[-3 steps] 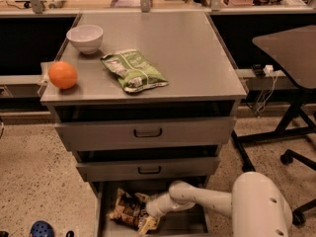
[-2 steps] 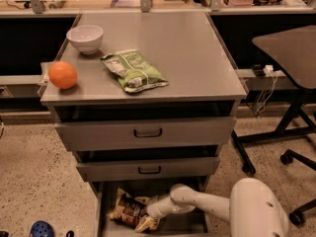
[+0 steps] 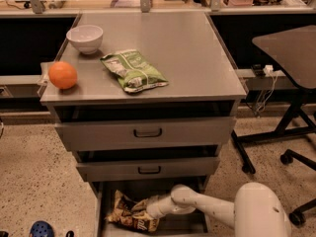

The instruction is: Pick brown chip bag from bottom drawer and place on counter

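Observation:
The brown chip bag (image 3: 129,214) lies crinkled on the floor of the open bottom drawer (image 3: 101,209), toward its left side. My white arm reaches in from the lower right, and my gripper (image 3: 146,213) is down in the drawer right at the bag's right end, its tip hidden against the bag. The counter (image 3: 192,53) is the grey top of the cabinet above.
On the counter sit a green-and-white chip bag (image 3: 133,71), an orange (image 3: 62,75) at the left edge and a white bowl (image 3: 85,37). The two upper drawers (image 3: 143,135) stick out above the bottom one. A dark side table (image 3: 291,48) stands to the right.
My arm has reached a little further left into the bottom drawer, closing on the bag's right end. The bag has shifted a little.

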Motion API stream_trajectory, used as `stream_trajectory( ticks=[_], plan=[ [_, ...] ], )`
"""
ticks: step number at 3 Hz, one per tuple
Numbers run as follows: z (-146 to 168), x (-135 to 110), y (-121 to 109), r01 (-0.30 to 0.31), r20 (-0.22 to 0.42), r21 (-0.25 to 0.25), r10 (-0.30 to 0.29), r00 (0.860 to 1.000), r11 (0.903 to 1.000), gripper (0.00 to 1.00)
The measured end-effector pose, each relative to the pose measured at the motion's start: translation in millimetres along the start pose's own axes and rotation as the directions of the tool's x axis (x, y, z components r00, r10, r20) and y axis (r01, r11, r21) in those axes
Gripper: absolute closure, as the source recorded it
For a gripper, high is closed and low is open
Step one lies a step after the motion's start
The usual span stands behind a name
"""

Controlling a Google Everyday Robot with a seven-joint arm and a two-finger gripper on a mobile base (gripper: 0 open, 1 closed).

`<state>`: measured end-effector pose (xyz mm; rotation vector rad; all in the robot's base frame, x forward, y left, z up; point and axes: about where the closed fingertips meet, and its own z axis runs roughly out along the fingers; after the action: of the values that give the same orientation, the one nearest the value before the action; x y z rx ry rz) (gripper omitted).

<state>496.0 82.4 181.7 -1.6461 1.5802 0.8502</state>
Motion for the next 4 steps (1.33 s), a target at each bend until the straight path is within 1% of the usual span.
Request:
stream_trajectory(
  ticks=[1,2,3,4],
  plan=[
    [-10.4,-13.0,2.1,0.025,0.082,0.006,-0.025,0.996,0.9997,0.96],
    [-78.0,-69.5,17.1,0.176,0.234,0.057,-0.185,0.955,0.9826,1.00],
    [-148.1,-118.3,52.7,0.332,0.272,0.075,-0.340,0.900,0.9401,1.00],
    [-225.8,-173.9,107.3,0.540,0.287,0.003,-0.518,0.806,0.8415,1.00]
  ],
)
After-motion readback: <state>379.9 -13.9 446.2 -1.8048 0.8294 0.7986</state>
